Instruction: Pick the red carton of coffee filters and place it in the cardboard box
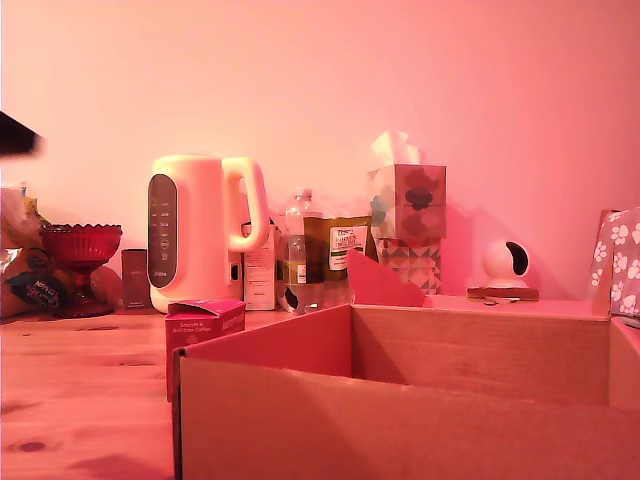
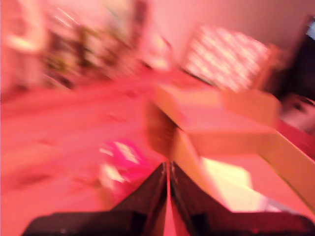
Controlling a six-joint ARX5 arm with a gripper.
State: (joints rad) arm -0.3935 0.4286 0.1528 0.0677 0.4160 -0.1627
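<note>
One pincer (image 2: 168, 172), black, seen mainly in the blurred wrist view: its two fingertips meet in a narrow point with barely a sliver between them, so it reads as closed, and nothing is held in it. It hangs above the bench (image 2: 74, 128), apart from everything. Item below and just ahead of the tips: red carton of coffee filters (image 2: 118, 164), a smeared bright-pink patch in the wrist view; in the exterior view the same carton (image 1: 205, 325) stands upright on the wooden bench (image 1: 80, 400), small and squat, just beside the near corner of the cardboard box (image 1: 400, 400) on the exterior view's left, and in front of the kettle (image 1: 200, 230). Whether carton and box touch cannot be told. Item: cardboard box, large, brown, flaps upright, its floor hidden from the exterior view. Further back, along the wall: red glass goblet (image 1: 80, 250), a bottle (image 1: 298, 235), a patterned tissue box (image 1: 408, 200), a small white round device (image 1: 505, 265). Step in hand, as judged: approach, carton not yet grasped. Next move calls for spreading the fingers, lining them over the carton's narrow sides clear of the box wall, then descending.
</note>
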